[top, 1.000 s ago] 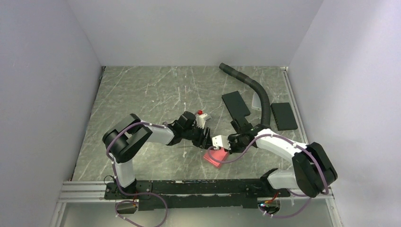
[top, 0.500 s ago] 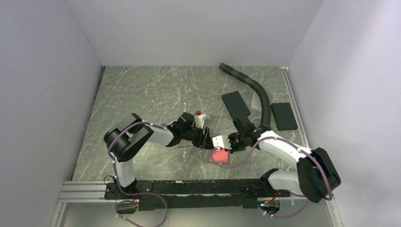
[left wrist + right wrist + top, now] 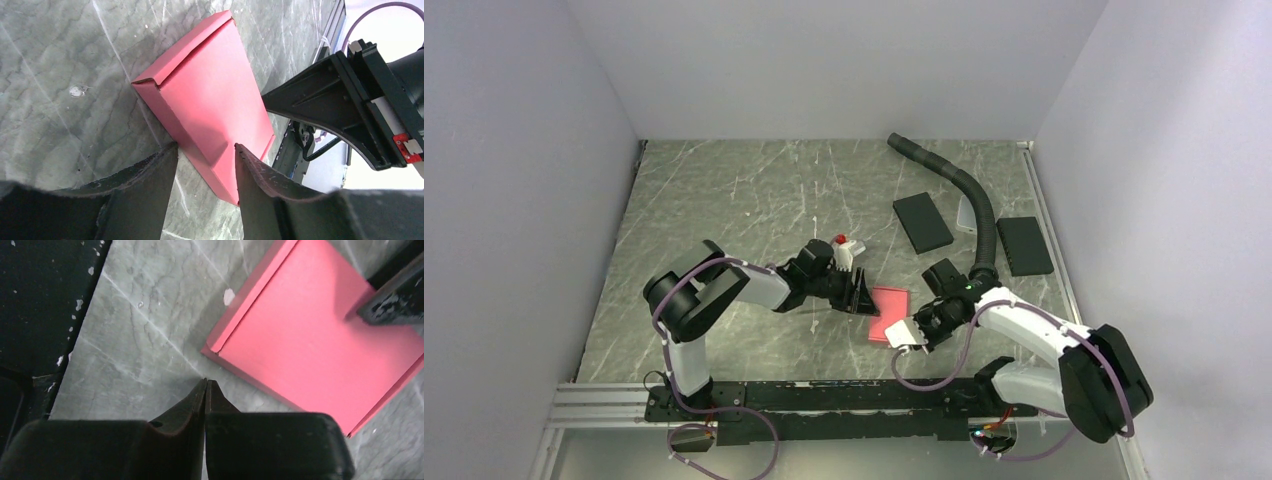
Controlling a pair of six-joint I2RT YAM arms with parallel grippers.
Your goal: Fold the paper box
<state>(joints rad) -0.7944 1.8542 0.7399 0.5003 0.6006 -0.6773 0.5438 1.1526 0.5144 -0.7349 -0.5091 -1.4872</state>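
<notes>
Now down flat on the scuffed grey marbled tabletop [image 3: 724, 200], mid near edge, and let go of on the right.
Lowered from a tilted hold: thin matte red-pink cardboard paper box [image 3: 886, 312], closed, creases crisp, seemingly folded. Straddled at its far-left end by the black left gripper [image 3: 205, 150], half spread. Pulled back beside the near-right corner: black right gripper [image 3: 206, 382], pressed together, empty.

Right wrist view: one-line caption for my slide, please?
Right fingers shut and empty beside the paper box on the grey table; left fingers at its far edge.
</notes>
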